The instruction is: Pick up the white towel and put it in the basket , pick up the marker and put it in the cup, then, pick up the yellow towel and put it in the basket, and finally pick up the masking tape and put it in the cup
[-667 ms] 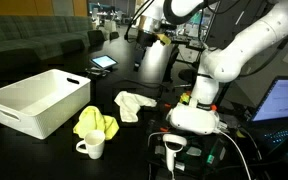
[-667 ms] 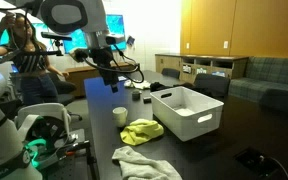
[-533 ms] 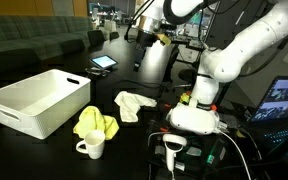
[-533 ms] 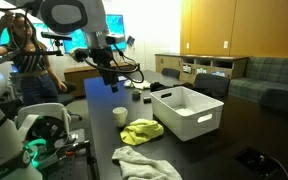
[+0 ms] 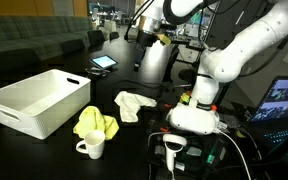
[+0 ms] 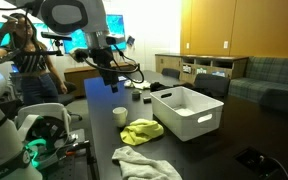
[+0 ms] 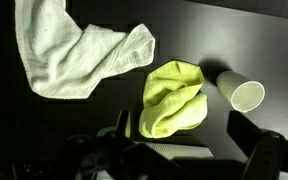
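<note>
White towel (image 7: 79, 55): lies crumpled on the dark table (image 7: 234, 40), spread in an irregular shape with several folds. One corner reaches toward the yellow towel (image 7: 174, 100); the two are near each other but appear not to overlap. The cup (image 7: 239, 92) stands just beside the yellow towel on its far side from the white one. In an exterior view the basket (image 5: 49, 115) stands open-topped beside the yellow towel, well apart from the white towel.

Gripper (image 7: 189, 150): held high above the table, looking down on both towels. In the wrist view the jaws stand wide apart, with nothing between them and no contact with any item.

Handling assessment:
- The cloth is judged light, soft and limp. It should sag and trail when lifted, and it is not fragile.
- The terry surface should give good friction, so slipping is unlikely once it is pinched.
- The recommended hold is a raised fold in the thick middle of the towel. A thin flat edge would likely give the pads too little material.
- The corner nearest the yellow towel is best avoided, as a closing pinch there could drag the second cloth along.
- The lift should be high enough for the hanging hem to clear the basket wall.
</note>
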`<state>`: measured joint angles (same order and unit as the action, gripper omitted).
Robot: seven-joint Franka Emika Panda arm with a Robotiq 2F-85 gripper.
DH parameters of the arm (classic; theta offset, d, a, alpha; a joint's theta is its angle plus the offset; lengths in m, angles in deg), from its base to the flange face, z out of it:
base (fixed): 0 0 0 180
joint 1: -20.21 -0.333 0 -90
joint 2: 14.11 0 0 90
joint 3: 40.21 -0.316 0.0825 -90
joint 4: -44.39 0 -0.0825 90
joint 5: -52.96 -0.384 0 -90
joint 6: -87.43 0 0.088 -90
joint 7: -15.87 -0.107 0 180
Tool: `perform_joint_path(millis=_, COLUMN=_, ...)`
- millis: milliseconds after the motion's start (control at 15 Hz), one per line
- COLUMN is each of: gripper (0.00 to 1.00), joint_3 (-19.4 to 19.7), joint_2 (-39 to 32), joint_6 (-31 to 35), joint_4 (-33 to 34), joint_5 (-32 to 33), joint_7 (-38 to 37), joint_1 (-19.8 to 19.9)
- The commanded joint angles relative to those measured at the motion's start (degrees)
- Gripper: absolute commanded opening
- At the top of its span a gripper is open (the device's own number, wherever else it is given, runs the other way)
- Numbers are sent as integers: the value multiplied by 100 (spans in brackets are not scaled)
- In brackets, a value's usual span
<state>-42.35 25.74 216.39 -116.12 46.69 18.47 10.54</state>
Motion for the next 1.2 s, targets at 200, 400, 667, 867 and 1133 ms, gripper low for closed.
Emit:
perform_joint_path(millis=200, gripper=100, joint_3=-13, joint_2=-1323, joint_6=174, joint_4=386, joint_5=-63, joint_7=190, joint_1=-34)
perform_joint_path(millis=400, gripper=100, joint_3=-20, joint_2=-2177, joint_6=515, joint_4=560, joint_5=-122, joint_7=295, joint_1=-47)
perform_joint_path(millis=667, gripper=100, joint_3=-45, joint_2=-3228, joint_6=1072, joint_4=796, joint_5=-310, joint_7=599, joint_1=-135)
perform_joint_path(millis=867, gripper=100, joint_3=-98, joint_2=-3884, joint_6=1301, joint_4=971, joint_5=-786, joint_7=1013, joint_1=-174)
perform_joint_path(millis=1133, gripper=100, joint_3=-342, joint_2=-4587, joint_6=1642, joint_4=1052, joint_5=-1684, joint_7=1628, joint_1=-58)
